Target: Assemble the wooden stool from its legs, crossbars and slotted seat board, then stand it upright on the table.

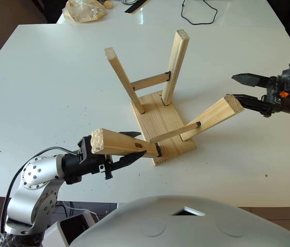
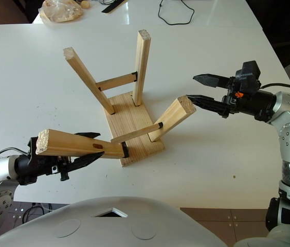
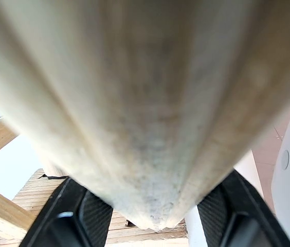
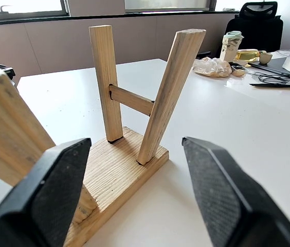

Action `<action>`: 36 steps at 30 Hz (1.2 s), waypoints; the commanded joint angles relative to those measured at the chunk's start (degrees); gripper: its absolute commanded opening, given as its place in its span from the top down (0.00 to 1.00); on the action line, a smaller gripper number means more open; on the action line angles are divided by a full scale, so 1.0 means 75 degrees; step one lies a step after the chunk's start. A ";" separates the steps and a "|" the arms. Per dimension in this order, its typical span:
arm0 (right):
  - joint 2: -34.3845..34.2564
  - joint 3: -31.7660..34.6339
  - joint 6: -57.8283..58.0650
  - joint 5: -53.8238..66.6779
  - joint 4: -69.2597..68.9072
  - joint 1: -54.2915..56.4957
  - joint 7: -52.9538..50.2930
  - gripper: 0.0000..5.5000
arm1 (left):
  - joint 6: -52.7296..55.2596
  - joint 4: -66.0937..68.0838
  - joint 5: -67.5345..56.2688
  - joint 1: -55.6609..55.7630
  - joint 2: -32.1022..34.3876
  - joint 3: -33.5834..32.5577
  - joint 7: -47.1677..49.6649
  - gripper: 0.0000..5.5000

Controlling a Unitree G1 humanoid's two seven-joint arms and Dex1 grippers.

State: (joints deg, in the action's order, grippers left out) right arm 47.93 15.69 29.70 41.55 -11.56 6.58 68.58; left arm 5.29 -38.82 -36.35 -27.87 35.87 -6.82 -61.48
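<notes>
Seat board (image 1: 158, 123) lies flat on the white table (image 1: 57, 77), slotted face up. Two legs stand in its far end: far-left leg (image 1: 124, 80) leaning outward, far-right leg (image 1: 175, 67) nearly upright. Far crossbar (image 1: 150, 81) joins them.

Near pair stands up from the board. Near-left leg (image 1: 122, 144) leans outward, its inner end at the board's near-left corner and its free end up and to the left. Whether that end sits in a slot cannot be told. Near crossbar (image 1: 173, 134), its left end free, is joined only to the near-right leg (image 1: 214, 116). That leg stands up, leaning outward, with its base at the board's right edge and its top end pointing right.

Left gripper (image 1: 129, 146): clamped on the near-left leg about midway along it, one finger on each side. In the left wrist view, black fingers (image 3: 78, 216) flank the wood on both sides.

Right gripper (image 1: 236, 87): jaws wide apart, holding nothing. Lower fingertip is at the top end of the near-right leg, touching or just short of it; upper fingertip is well clear above.

On the farther table: a plastic bag (image 1: 86, 10) and a black cable (image 1: 199, 15).
</notes>
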 commanded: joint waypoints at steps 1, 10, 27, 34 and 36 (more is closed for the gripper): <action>0.0102 -0.0036 -0.0088 -0.0123 0.0056 0.0035 0.0052 0.40 | -0.0103 0.0175 0.0340 -0.0104 0.0227 0.0138 -0.0145 0.63; 0.0034 0.0026 -0.0170 -0.0157 -0.0024 -0.0158 -0.0013 0.40 | -0.0389 0.0723 0.0779 0.0121 0.0558 0.0332 -0.0193 0.63; 0.0020 -0.0046 -0.0414 -0.0352 -0.0142 -0.0490 -0.0080 0.40 | 0.0532 0.0507 0.0858 0.0430 0.0922 0.0527 0.0618 0.63; 0.0026 -0.0034 -0.0427 -0.0369 -0.0180 -0.0526 -0.0098 0.40 | 0.0779 0.0503 0.1344 0.0491 0.1303 0.0749 0.0861 0.63; 0.0005 -0.0044 -0.0442 -0.0388 -0.0217 -0.0570 -0.0117 0.40 | 0.0831 0.0517 0.1368 0.0544 0.1345 0.0776 0.0945 0.63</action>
State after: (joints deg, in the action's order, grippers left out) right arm 47.88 15.68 26.93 39.34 -12.46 2.87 68.00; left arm 6.89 -37.77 -31.36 -22.64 43.09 -1.86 -55.80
